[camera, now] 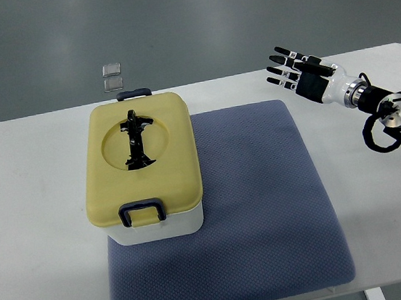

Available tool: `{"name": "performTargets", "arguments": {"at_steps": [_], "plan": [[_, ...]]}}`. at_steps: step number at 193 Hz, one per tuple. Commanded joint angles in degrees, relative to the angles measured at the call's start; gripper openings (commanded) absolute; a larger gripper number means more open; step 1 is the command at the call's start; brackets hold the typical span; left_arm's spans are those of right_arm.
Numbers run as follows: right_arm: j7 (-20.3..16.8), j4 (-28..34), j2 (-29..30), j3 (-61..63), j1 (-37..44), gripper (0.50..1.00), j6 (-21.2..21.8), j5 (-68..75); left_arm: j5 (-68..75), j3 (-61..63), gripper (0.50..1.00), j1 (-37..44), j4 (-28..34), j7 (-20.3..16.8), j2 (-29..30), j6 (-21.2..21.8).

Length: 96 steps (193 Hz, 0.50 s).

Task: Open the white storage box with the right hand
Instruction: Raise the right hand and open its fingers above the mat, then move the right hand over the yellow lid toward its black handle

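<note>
Right hand [295,71] hovers over the far right part of the white table [40,213], fingers spread wide and holding nothing, well apart from the white storage box [155,225]. That box sits on the left part of a blue-grey mat [266,208], its yellow lid [109,183] on, both dark latches [142,213] apparently down and a black handle [135,140] lying flat on top. Opening looks not yet begun. Bare mat and table lie between hand and box, leaving free room to reach.
</note>
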Motion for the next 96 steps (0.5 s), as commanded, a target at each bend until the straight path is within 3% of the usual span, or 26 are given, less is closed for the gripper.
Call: {"name": "performTargets", "arguments": {"at_steps": [1, 35, 96], "plan": [[0.0, 0.0, 0.4, -0.1, 1.1, 0.932, 0.0, -0.2, 0.0, 0.0, 1.000, 0.0, 0.0, 0.0, 0.0, 0.0], [0.4, 0.1, 0.9, -0.1, 3.6, 0.932, 0.3, -8.0, 0.0, -0.1, 1.000, 0.0, 0.0, 0.0, 0.0, 0.0], [13.9, 4.4, 0.8, -0.2, 13.3, 0.930, 0.3, -51.2, 0.0, -0.1, 1.000, 0.0, 0.0, 0.0, 0.0, 0.0]]}}
